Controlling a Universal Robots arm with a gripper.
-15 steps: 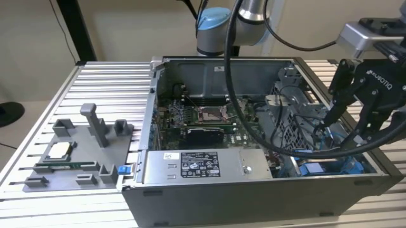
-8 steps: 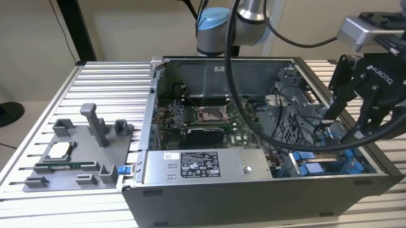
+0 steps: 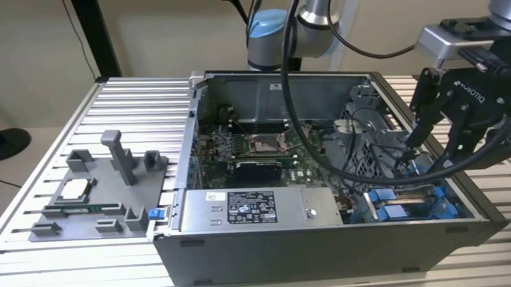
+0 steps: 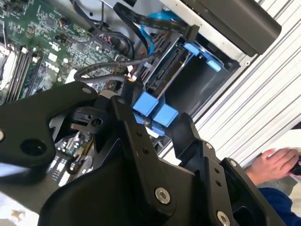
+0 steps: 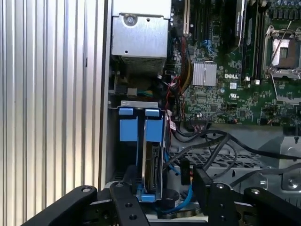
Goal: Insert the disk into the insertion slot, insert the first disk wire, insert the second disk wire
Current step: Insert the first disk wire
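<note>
Blk gripper: fingers apart, empty, near silver blue-framed disk, prob. to reach its exposed end | disk seated in grey blue-railed insertion slot

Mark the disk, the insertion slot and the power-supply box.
the disk [image 5: 151, 169]: first wrist view, its dark connector edge.
the insertion slot [image 5: 140, 103]: first wrist view, its grey metal end lip.
the power-supply box [image 3: 251, 207]: exterior view, the label on its side.
</note>
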